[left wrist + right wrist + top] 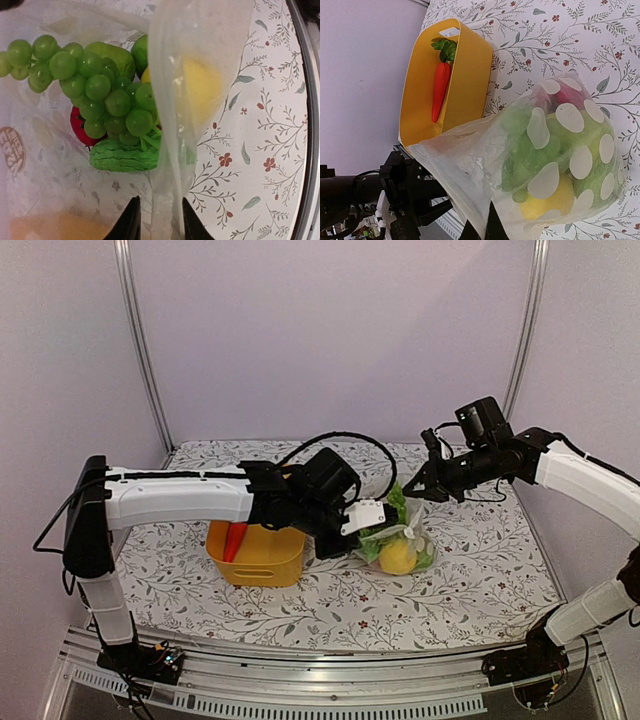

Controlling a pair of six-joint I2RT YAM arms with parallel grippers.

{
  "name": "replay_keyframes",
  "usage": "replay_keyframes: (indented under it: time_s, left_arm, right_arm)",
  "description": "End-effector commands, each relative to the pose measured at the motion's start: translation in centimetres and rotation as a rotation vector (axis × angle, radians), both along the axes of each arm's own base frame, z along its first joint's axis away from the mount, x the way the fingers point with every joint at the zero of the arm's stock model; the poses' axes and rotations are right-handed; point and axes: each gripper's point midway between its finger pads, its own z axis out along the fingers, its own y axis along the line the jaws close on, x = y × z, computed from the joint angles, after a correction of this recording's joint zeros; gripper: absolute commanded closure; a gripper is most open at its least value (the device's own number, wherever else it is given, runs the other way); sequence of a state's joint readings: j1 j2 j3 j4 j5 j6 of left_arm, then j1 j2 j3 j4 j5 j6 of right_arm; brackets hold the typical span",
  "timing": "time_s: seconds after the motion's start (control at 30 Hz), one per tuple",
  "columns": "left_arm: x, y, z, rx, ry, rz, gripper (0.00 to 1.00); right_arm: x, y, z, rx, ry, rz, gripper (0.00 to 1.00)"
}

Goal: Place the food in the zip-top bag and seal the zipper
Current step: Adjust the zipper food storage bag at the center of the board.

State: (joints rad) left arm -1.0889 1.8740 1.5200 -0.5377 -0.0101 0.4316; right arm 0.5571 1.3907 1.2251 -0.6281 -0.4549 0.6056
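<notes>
Filling step: the right end effector pinches the zip-top bag mouth, the left is closing on it; the carrot, at ten o'clock in the yellow tub, needs one free.

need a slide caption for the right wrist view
Orange carrot left in yellow plastic tub beside dotted clear bag of toy produce.

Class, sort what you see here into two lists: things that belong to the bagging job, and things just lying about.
Belongs to the job:
- dotted zip-top bag, right hand pinching its mouth edge, left hand closing on it
- grapes, lemon and red piece inside it
- carrot, not yet bagged
- left hand, right hand

Just lying about:
- yellow tub holding the carrot
- floral tablecloth
</notes>
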Motion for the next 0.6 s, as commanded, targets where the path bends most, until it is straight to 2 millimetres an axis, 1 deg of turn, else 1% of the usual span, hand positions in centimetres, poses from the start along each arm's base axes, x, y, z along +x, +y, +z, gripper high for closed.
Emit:
replay_keyframes:
  time_s: [0.0, 0.03, 0.13, 0.27, 0.3, 0.33, 0.4, 0.47, 0.57]
  left_arm:
    - [0.0, -0.4, 1.7, 0.027, -0.059, -0.014, 0.87]
    - [-0.2, -0.5, 3.0, 0.002, -0.058, -0.018, 0.89]
    - [-1.2, -0.8, 6.0, -0.06, -0.022, -0.037, 0.96]
    - [-2.7, -2.0, 10.0, -0.186, 0.046, -0.064, 0.98]
    - [-2.8, -2.3, 10.5, -0.211, 0.051, -0.061, 0.98]
    - [-2.9, -2.5, 10.5, -0.22, 0.05, -0.061, 0.98]
    - [-2.5, -2.8, 10.2, -0.217, 0.036, -0.049, 0.98]
    - [-2.1, -3.4, 11.1, -0.23, -0.003, -0.03, 0.97]
    - [-1.9, -4.5, 12.8, -0.298, -0.051, -0.026, 0.98]
  right_arm:
    - [-0.6, -0.4, 0.8, 0.006, -0.018, 0.004, 1.0]
    - [-0.6, -0.5, 1.0, -0.001, -0.023, 0.002, 1.0]
    - [-0.3, -1.1, 1.5, -0.044, -0.046, -0.007, 1.0]
    - [0.2, -1.5, 2.3, -0.099, -0.088, 0.003, 1.0]
    - [0.3, -1.6, 2.3, -0.111, -0.084, 0.004, 1.0]
    - [0.3, -1.5, 2.5, -0.12, -0.079, 0.015, 1.0]
    - [0.4, -0.8, 3.9, -0.116, -0.078, 0.048, 1.0]
    - [0.5, -0.1, 4.9, -0.122, -0.104, 0.067, 1.0]
    - [0.7, -0.3, 3.5, -0.171, -0.096, 0.067, 1.0]
